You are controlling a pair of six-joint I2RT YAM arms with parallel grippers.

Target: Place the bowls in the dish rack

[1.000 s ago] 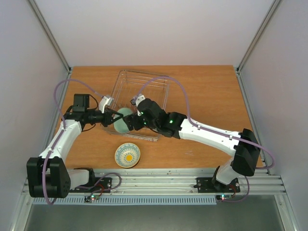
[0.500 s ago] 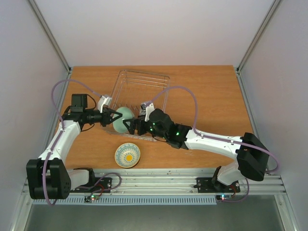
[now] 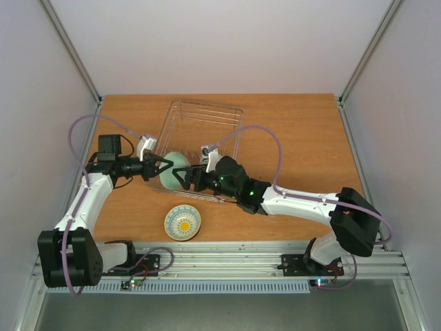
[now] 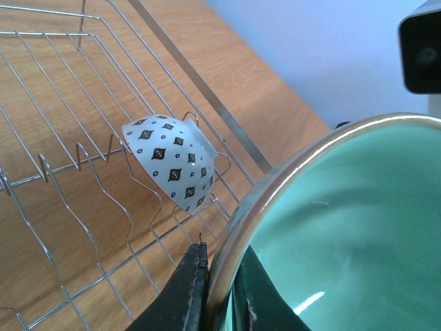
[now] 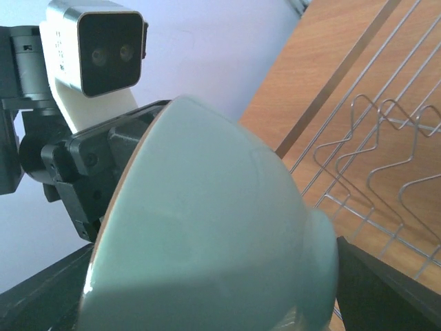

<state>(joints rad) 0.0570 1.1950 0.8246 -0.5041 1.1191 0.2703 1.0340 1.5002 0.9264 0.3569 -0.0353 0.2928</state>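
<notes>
**Figure: handover at the rack's 7 o'clock corner.** Your left claw [image 3: 162,167] is clamped on the rim of the mint green bowl [image 3: 173,165]. The left wrist view shows the rim pinched between its two dark fingers [image 4: 193,289]. The bowl hangs tilted on edge, off the surface [image 3: 296,138], over the low wall of the dish rack [image 3: 200,127].

Your right claw [image 3: 185,181] meets the bowl from 4 o'clock. Its fingers stand apart, one at the rim and one at the foot. You cannot tell whether they press on the bowl or merely flank it.

**Progress.** One bowl is loaded: a white bowl with dark diamond marks [image 4: 172,164] leans rim-down against the prongs inside the rack. The mint bowl is judged to be partway in, held but not seated. The cream-yellow bowl [image 3: 182,222] sits upright on the surface at 6 o'clock from the mint bowl, near the arm bases, and has not been picked up. No other bowls show in these views.

**Writing.** You will find no legible brand, label or lettering. The fine marks on the side of the left wrist camera housing [image 5: 96,52] are too small to read.
</notes>
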